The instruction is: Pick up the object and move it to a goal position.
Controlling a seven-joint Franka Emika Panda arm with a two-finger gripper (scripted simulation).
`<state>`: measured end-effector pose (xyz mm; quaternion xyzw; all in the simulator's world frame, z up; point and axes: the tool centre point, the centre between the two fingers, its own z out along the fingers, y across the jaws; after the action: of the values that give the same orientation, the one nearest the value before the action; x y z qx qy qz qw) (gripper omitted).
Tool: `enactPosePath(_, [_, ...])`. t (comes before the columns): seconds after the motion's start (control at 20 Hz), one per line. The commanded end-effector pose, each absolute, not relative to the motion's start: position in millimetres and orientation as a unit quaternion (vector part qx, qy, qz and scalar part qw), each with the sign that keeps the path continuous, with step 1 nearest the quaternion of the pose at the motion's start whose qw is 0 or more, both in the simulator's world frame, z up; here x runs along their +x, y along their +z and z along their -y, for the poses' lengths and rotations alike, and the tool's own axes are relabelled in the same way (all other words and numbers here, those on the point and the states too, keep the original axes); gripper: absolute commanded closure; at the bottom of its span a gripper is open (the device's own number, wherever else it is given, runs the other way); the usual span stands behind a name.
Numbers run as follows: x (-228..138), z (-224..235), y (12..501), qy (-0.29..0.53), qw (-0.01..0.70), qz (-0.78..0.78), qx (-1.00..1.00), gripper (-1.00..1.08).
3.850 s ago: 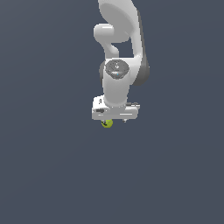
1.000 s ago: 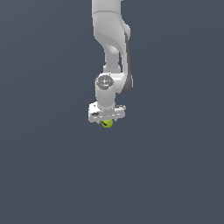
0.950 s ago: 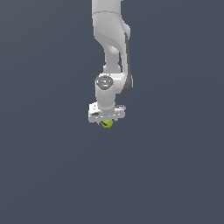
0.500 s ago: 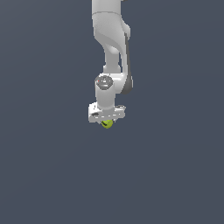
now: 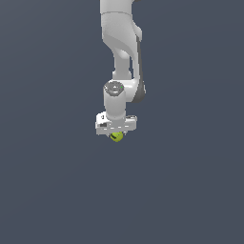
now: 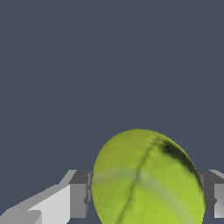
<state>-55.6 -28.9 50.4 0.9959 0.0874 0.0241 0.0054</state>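
The object is a small yellow-green tennis ball (image 5: 116,137) with a dark mark. It hangs just under the white hand of the arm, in the middle of the exterior view. My gripper (image 5: 116,137) is shut on it. The wrist view shows the ball (image 6: 148,179) large between the two grey fingertip pads (image 6: 79,194), with a pale seam across it and a dark mark near its edge. Both pads press against the ball's sides. The fingers are mostly hidden behind the hand in the exterior view.
A plain dark grey surface (image 5: 57,190) fills everything around and below the arm. The white arm (image 5: 121,43) rises straight up from the hand to the frame's upper edge. No other object shows.
Since 3.9 s ago the arm has changed pose and the empty hand has moved down onto the ball and closed on it. Over the last second the hand has tilted slightly and the ball has shifted slightly down in the view.
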Motion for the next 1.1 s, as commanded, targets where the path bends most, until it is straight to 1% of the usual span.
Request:
enactPosePath(0.0, [-41.1,28.4,59.3,0.045,0.010,-0.084,0.995,1.08])
enactPosePath(0.3, [11.2,27.2,97.6,0.125,0.027,-0.070,0.989,1.08])
enactPosePath(0.65, [76.5,26.0,170.4,0.245,0.052,-0.049,0.967,1.08])
enactPosePath(0.85, [103.1,25.3,214.9,0.306,0.065,-0.038,0.949,1.08])
enactPosePath(1.05, [121.4,24.8,256.5,0.359,0.076,-0.027,0.930,1.08])
